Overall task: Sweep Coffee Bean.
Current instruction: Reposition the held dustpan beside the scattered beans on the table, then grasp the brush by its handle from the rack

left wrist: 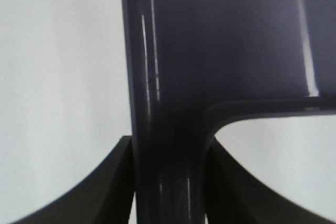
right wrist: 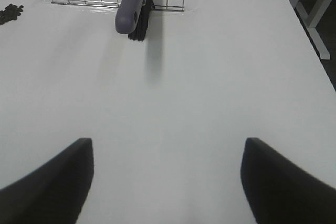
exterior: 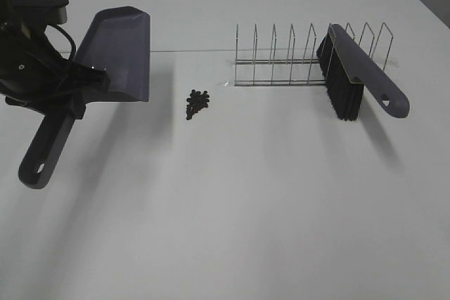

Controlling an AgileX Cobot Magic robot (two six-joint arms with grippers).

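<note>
The coffee beans point(exterior: 197, 103) are a small handful of tiny dark brown-black ovals. They lie loose in one tight cluster on the white counter point(exterior: 232, 201), at about 11 o'clock from its middle in the high view. The heap is a little longer than wide, its long axis running toward 1 o'clock, with a few beans straggling at the edges.
</note>
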